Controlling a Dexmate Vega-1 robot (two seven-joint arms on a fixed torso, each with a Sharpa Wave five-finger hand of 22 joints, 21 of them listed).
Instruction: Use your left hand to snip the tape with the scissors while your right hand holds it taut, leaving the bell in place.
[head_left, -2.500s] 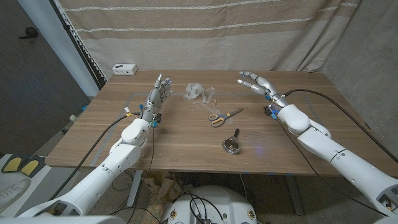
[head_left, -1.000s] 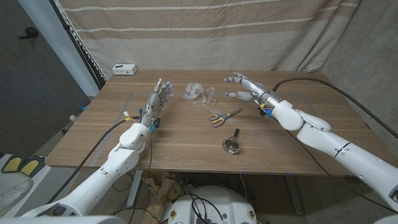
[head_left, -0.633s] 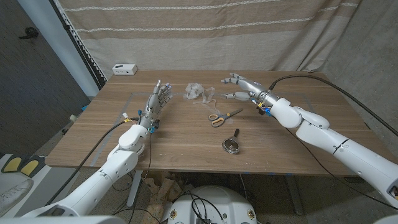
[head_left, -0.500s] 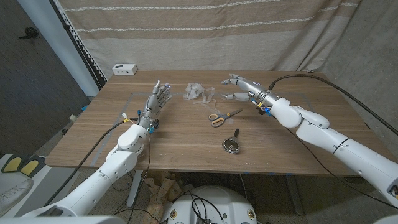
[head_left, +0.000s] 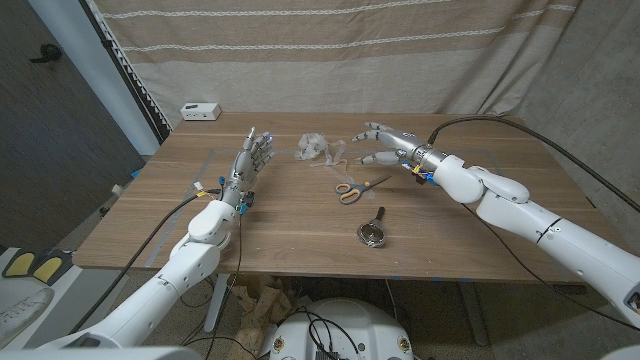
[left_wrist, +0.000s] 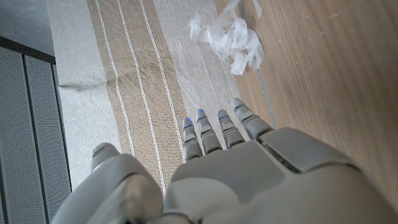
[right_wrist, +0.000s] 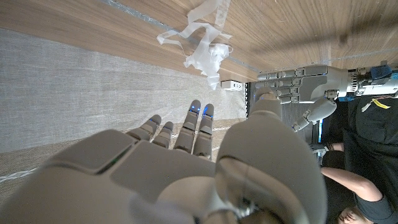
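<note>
Moved: right hand (head_left: 383, 143), fingers spread, brought nearer the tape (head_left: 320, 149) at the desk's (head_left: 300, 235) far edge
Left hand (head_left: 252, 158): spread, empty
Advice: one loose strand is best pinched

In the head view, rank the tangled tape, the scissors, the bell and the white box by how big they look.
1. Tangled tape, the widest patch.
2. Scissors, long but thin, close to the tape.
3. Bell and white box: too alike to rank, and the box lies farther from the camera.
</note>
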